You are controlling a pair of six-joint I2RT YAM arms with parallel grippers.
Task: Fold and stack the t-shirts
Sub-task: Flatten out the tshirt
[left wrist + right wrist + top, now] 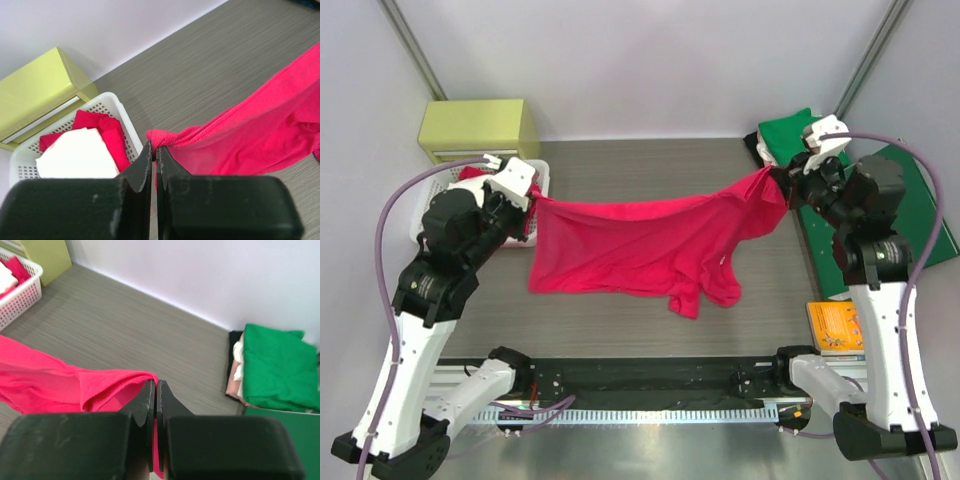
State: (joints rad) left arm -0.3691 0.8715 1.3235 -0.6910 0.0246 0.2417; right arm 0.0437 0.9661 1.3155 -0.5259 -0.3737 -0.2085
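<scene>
A bright pinkish-red t-shirt [640,250] hangs stretched between my two grippers above the grey table, its lower part drooping onto the surface. My left gripper [532,200] is shut on its left corner [157,137]. My right gripper [782,178] is shut on its right edge [125,380]. A folded green t-shirt [277,367] lies at the back right on top of a pale beige-pink one [234,385]. Another red t-shirt [102,125] sits in the white basket [122,112].
The white basket [542,175] stands at the back left, in front of a yellow-green box [478,128]. A flat dark-green folder [910,215] lies along the right edge. An orange booklet [835,325] sits near the right arm's base.
</scene>
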